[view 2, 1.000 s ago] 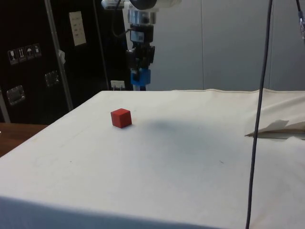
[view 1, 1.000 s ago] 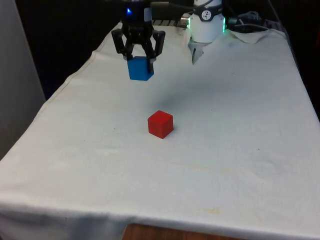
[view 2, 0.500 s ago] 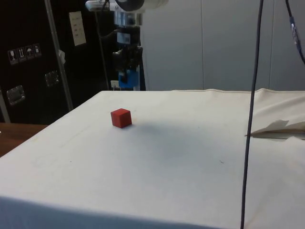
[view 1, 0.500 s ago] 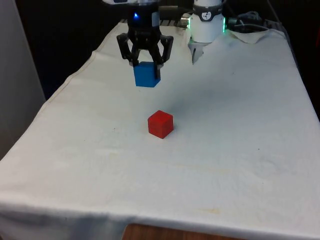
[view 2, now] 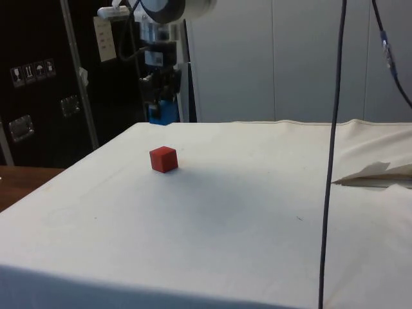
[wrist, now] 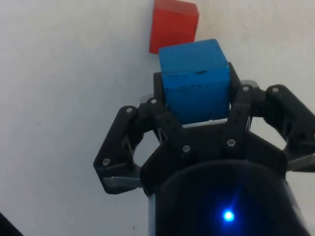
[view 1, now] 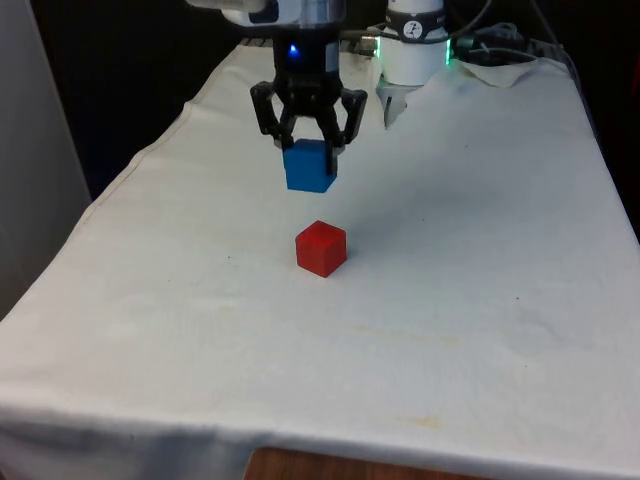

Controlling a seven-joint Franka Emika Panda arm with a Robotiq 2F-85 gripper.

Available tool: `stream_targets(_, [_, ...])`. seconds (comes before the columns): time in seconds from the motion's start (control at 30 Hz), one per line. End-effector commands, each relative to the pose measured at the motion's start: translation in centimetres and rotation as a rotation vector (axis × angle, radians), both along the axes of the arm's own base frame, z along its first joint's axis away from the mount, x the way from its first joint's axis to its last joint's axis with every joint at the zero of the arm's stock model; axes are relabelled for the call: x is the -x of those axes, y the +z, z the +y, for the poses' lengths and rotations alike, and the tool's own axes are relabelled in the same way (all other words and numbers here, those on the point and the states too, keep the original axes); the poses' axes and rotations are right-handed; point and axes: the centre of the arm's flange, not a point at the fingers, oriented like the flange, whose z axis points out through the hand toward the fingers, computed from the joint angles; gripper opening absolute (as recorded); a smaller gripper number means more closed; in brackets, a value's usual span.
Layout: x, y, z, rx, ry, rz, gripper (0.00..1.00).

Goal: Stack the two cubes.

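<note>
Gripper (view 1: 309, 142) clenched on blue cube (view 1: 309, 166), carried in air. Over last second I see it shift toward front view's right and nearer red cube (view 1: 321, 248), which sits unmoved on cloth (view 1: 480, 300). Not yet overhead; transport nearly done, lowering still ahead, I judge.

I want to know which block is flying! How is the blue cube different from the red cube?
The blue cube is blue; the red cube is red. The blue cube hangs in the air, held by the gripper; the red cube sits on the cloth, with nothing touching it. Both are plain cubes that look about the same size.
</note>
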Motion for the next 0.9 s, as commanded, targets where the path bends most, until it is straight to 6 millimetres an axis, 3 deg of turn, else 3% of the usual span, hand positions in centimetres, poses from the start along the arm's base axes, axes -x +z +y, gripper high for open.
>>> stream_targets(0.0, [-0.3,-0.4,0.3,0.004,-0.003,0.006,0.03])
stream_targets(0.87, [-1.7,-3.2,2.5,0.022,0.025,0.027,0.03])
